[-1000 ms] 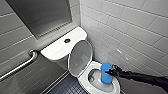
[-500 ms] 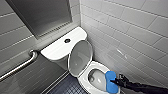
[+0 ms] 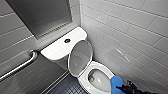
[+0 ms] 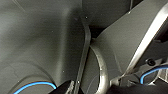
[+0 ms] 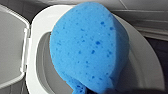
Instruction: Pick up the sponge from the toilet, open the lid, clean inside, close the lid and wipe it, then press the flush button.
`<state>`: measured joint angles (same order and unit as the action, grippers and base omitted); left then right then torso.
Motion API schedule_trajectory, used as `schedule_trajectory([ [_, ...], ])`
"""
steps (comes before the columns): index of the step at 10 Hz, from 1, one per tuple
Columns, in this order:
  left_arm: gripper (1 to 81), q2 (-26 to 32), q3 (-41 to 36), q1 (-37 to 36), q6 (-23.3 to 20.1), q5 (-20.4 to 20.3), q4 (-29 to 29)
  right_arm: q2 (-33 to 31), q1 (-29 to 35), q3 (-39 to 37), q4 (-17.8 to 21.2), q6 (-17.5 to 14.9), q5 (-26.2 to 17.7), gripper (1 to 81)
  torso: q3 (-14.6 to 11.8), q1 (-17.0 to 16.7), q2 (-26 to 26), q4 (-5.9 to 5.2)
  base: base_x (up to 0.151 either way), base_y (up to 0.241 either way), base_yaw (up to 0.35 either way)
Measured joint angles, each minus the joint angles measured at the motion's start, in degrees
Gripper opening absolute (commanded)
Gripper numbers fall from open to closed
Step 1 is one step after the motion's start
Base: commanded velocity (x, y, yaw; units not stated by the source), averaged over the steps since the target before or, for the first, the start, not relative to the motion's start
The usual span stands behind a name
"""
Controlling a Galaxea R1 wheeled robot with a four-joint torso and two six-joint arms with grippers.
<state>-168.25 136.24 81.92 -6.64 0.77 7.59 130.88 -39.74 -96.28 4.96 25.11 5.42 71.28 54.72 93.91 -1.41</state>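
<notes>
The white toilet (image 3: 101, 68) stands in the corner with its lid (image 3: 80, 58) raised against the tank (image 3: 58, 50). The dark round flush button (image 3: 67, 40) sits in the middle of the tank top. My right gripper (image 3: 124, 89) comes in from the lower right, shut on the blue sponge (image 3: 115, 83), which hangs over the front right rim of the bowl. In the right wrist view the sponge (image 5: 87, 47) shows large above the seat ring (image 5: 37, 35), with the upright lid (image 5: 11, 47) beside it. My left gripper is open and holds nothing.
A metal grab bar (image 3: 20, 66) runs along the left wall below a grey panel (image 3: 42, 15). White tiled wall (image 3: 130, 32) closes in the right side. Dark tiled floor (image 3: 65, 87) lies to the left of the bowl.
My right gripper has drawn the sponge back from inside the bowl toward the front right rim. The lid and toilet have not moved.
</notes>
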Motion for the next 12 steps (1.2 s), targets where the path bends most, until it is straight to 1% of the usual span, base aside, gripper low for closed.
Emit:
schedule_trajectory([
  [2,81.1,0.01,0.00,-0.01,-0.02,0.05,0.00,-1.52,-4.35,1.50,0.30,0.02,4.77,1.0,0.00,0.00,0.00,0.00,0.000,0.000,0.000],
  [4,81.1,0.00,0.00,-0.01,-0.16,0.02,-0.02,-3.79,-9.09,3.29,0.40,0.02,8.44,1.0,0.00,0.00,0.00,0.00,0.000,0.000,0.000],
  [6,81.1,0.00,0.00,-0.04,-0.16,0.05,0.00,-6.66,-15.17,4.17,0.38,-0.01,8.94,1.0,0.00,0.00,0.00,0.00,0.000,0.000,0.000],
  [7,81.1,0.00,0.00,-0.01,-0.18,0.00,-0.10,-8.08,-18.94,4.35,0.38,0.00,8.44,1.0,-0.02,0.00,0.00,0.00,0.000,0.000,0.000],
  [8,81.1,0.00,0.00,-0.01,-0.18,0.05,-0.11,-9.30,-22.77,4.89,0.33,-0.01,8.83,1.0,-0.02,0.00,0.02,0.00,0.000,0.000,0.000],
  [9,81.1,0.01,0.00,0.00,-0.21,0.05,-0.11,-10.65,-25.61,6.90,0.07,-0.15,10.42,1.0,-0.02,0.00,0.02,0.00,0.000,0.000,0.000],
  [10,81.1,0.00,0.00,-0.01,-0.24,0.00,-0.11,-12.50,-27.23,9.84,-0.59,-0.20,11.98,1.0,-0.02,0.00,0.02,0.00,0.000,0.000,0.000],
  [12,81.1,0.01,0.00,-0.01,-0.40,0.07,-0.13,-16.98,-27.45,16.63,-3.29,-0.21,14.08,1.0,-0.02,0.00,0.04,0.00,0.000,0.000,0.000],
])
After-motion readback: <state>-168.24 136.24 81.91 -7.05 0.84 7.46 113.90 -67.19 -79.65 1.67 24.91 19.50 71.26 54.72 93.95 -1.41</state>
